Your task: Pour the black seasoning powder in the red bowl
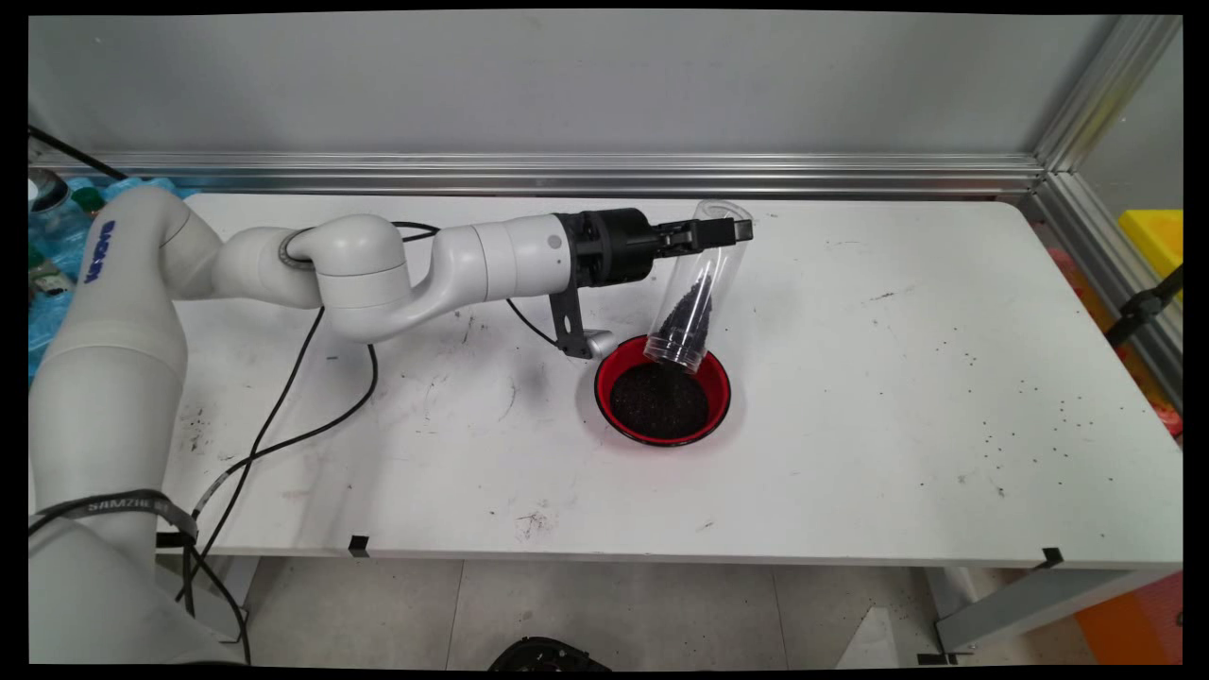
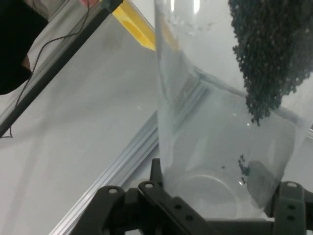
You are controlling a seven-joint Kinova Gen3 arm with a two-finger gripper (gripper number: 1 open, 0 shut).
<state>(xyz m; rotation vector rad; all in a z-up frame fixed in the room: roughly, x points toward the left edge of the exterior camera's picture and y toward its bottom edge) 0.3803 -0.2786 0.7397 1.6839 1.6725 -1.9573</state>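
My gripper (image 1: pixel 723 229) is shut on the base end of a clear plastic cup (image 1: pixel 704 283), which is tipped mouth-down over a red bowl (image 1: pixel 723 397). Small black grains (image 1: pixel 688 314) lie along the cup's lower wall near its mouth and drop into the bowl, whose inside is covered by a dark layer of the same grains (image 1: pixel 658 401). In the hand view the clear plastic cup (image 2: pixel 215 122) fills the middle between the fingers (image 2: pixel 161 188), with black grains (image 2: pixel 271 54) massed at the upper right.
A black cable (image 1: pixel 283 406) hangs from the arm and trails over the table's left part. Scattered black grains (image 1: pixel 1020 416) dot the table's right side. An aluminium rail (image 1: pixel 567 175) runs along the back edge, and a yellow box (image 1: pixel 1157 236) sits beyond the right edge.
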